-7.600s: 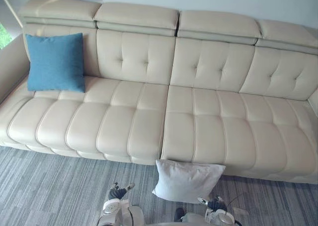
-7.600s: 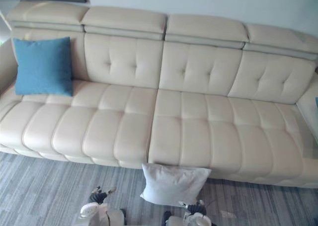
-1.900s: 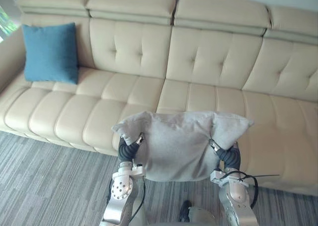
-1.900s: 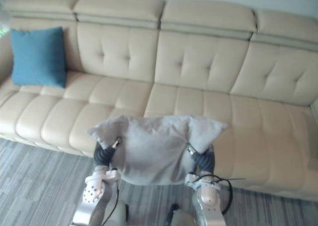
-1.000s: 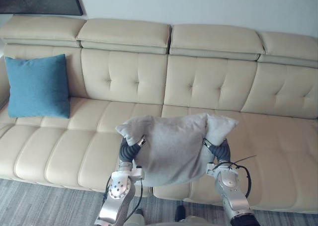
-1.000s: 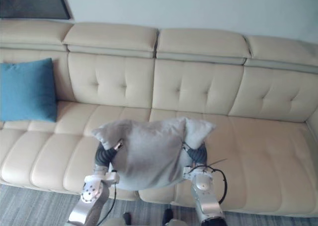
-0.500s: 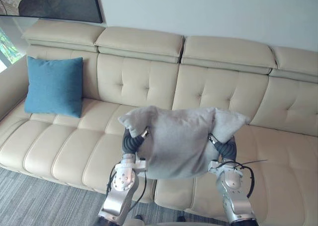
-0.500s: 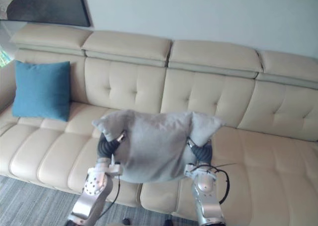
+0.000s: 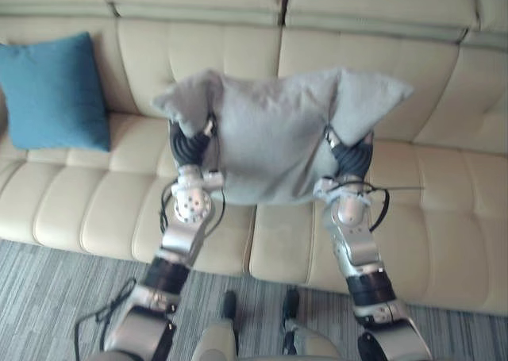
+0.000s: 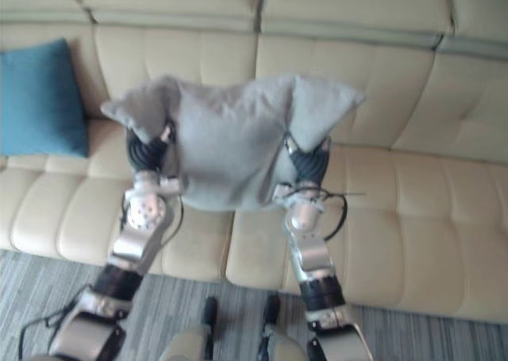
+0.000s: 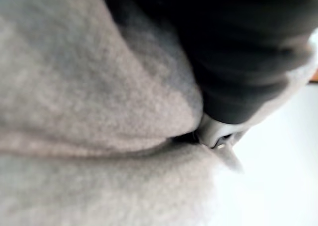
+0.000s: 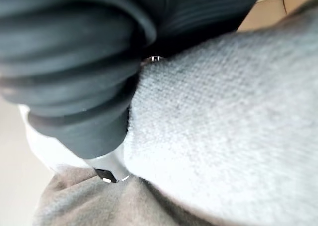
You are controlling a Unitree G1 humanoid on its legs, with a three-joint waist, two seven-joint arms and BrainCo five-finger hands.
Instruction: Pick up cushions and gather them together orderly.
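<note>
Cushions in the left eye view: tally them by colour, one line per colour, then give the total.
Grey cushion: 1, held up in front of the sofa
Blue cushion: 1, on the sofa seat, leaning against the backrest
Total: 2

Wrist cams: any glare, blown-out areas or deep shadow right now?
Left wrist view: backdrop beside the grey cushion is blown out white; left hand reads near black. Right wrist view: cushion washed out to near white beside the fingers, darker in the fold below, right hand dark. Eye views: even light on the sofa.
</note>
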